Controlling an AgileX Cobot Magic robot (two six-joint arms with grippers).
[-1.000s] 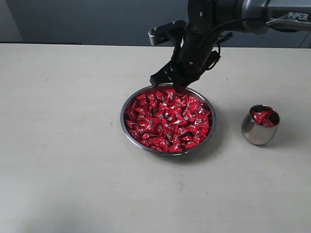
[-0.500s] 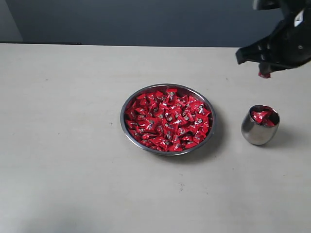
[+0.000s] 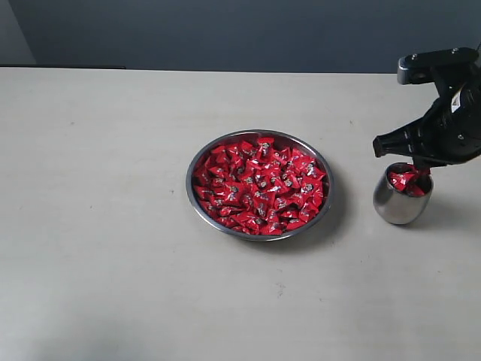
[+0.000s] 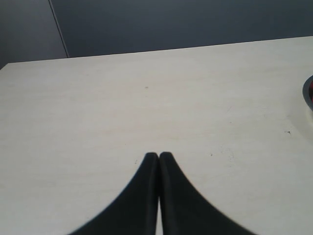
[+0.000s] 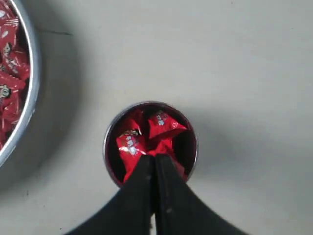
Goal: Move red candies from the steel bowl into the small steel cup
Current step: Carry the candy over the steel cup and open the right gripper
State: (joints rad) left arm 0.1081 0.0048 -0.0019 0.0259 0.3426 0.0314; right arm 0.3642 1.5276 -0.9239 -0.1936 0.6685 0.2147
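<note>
The steel bowl sits mid-table, heaped with red candies. To its right stands the small steel cup with a few red candies inside. My right gripper hangs just over the cup's mouth. In the right wrist view its tips are pressed together on a red candy above the cup; the bowl's rim shows at the edge. My left gripper is shut with nothing in it, over bare table, and does not appear in the exterior view.
The pale tabletop spreads wide to the left of and in front of the bowl. A dark wall runs behind the table's far edge. A sliver of the bowl's rim shows in the left wrist view.
My right gripper rose from the far side of the bowl, swung right with a red candy, and has come down over the cup. Bowl and cup have not moved.
</note>
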